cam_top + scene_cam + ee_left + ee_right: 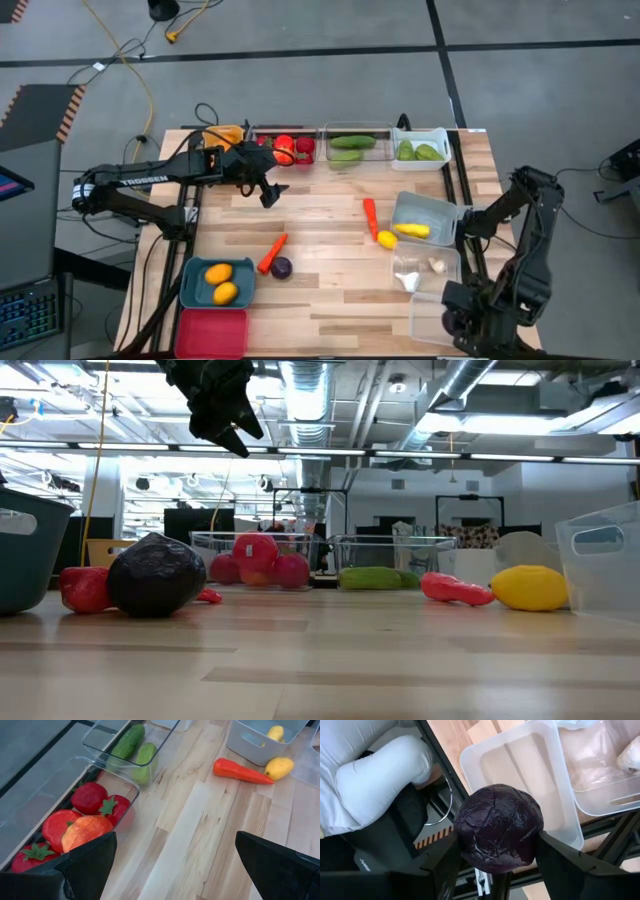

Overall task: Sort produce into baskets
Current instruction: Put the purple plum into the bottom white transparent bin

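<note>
While our right gripper (497, 852) holds the purple ball (499, 827) over the clear bin (520, 775), its jaws are opening; left gripper (268, 187) hangs wide.

Wooden plank table (200, 830) lay directly beneath and ahead of the left fingers (85, 865), pale grain, boards running lengthwise. Grey floor (300, 30) lay beyond the table, past those fingers, crossed by dark seam lines (300, 55). A yellow cable (140, 75) trailed over the floor well behind the left fingers. Keyboard (25, 310) and a screen edge (12, 185) sat far behind them, off the table.

Low view: ceiling ducts (310, 390) and strip lights (500, 457) showed above and behind the fingers.

Beyond the right fingers (570, 865): white fabric (365, 775), rounded; could not tell what it was. A black-and-orange striped label (432, 837) lay near it.
</note>
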Tool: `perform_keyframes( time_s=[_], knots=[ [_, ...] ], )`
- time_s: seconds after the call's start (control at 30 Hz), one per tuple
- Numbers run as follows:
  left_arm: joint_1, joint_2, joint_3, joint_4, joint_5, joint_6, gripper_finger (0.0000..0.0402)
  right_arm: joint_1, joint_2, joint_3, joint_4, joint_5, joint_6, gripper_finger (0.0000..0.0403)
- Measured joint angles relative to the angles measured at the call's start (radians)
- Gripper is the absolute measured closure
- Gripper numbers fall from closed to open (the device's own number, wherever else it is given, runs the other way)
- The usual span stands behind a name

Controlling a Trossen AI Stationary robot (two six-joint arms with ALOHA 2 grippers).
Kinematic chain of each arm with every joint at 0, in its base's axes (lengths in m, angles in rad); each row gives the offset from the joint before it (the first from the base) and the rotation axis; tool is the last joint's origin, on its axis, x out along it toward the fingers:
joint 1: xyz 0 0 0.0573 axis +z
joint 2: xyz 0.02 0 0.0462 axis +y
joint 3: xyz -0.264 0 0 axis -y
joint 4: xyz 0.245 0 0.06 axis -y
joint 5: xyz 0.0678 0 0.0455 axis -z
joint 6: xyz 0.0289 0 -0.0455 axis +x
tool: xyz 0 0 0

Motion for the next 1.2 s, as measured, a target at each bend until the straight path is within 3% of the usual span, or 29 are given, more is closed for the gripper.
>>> perform_keyframes(
  time_s=[0.5,0.83,1.03,1.2],
  knots=[
    [0.0,0.0,0.0,0.0,0.0,-0.002,0.0005,0.0,0.0,0.0,0.0,0.0,-0.001,0.0078],
    [0.0,0.0,0.0,0.0,0.003,-0.03,0.0005,0.0,0.0,0.0,-0.003,0.001,-0.006,0.0062],
    [-0.008,0.0,0.0,-0.005,0.095,-0.112,0.0005,-0.003,0.0,0.0,-0.004,0.004,-0.045,0.0062],
    [-0.081,0.0,0.0,-0.006,0.125,-0.156,0.0005,-0.014,0.001,0.0,-0.003,0.005,-0.045,0.0062]
  ],
)
